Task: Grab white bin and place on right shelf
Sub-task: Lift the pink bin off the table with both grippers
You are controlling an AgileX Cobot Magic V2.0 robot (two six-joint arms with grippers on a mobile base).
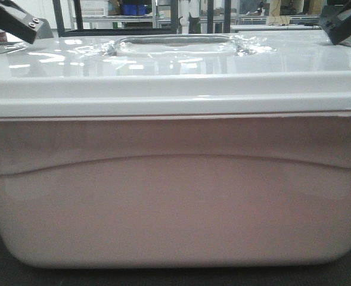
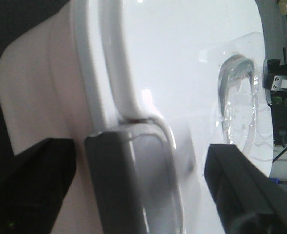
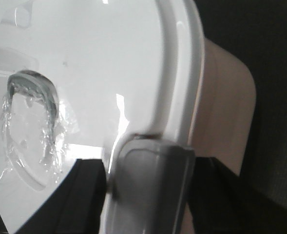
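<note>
The white bin [image 1: 175,202] fills the front view, its pinkish tub under a glossy white lid [image 1: 175,65] with a recessed handle [image 1: 175,43]. My left gripper [image 2: 141,190] is at the bin's left end. It is open, and its dark fingers [image 2: 240,190] straddle the grey latch [image 2: 128,180] with gaps on both sides. At the right end, my right gripper [image 3: 148,195] is shut on the grey latch [image 3: 148,185], with both fingers [image 3: 85,195] against it. In the front view the arms show only at the top corners. The right shelf is out of view.
A dark surface [image 1: 2,274] shows under the bin. Behind it, far off, stand racks [image 1: 163,18] holding blue crates [image 1: 133,9]. Dark equipment [image 2: 282,97] is beyond the lid in the left wrist view.
</note>
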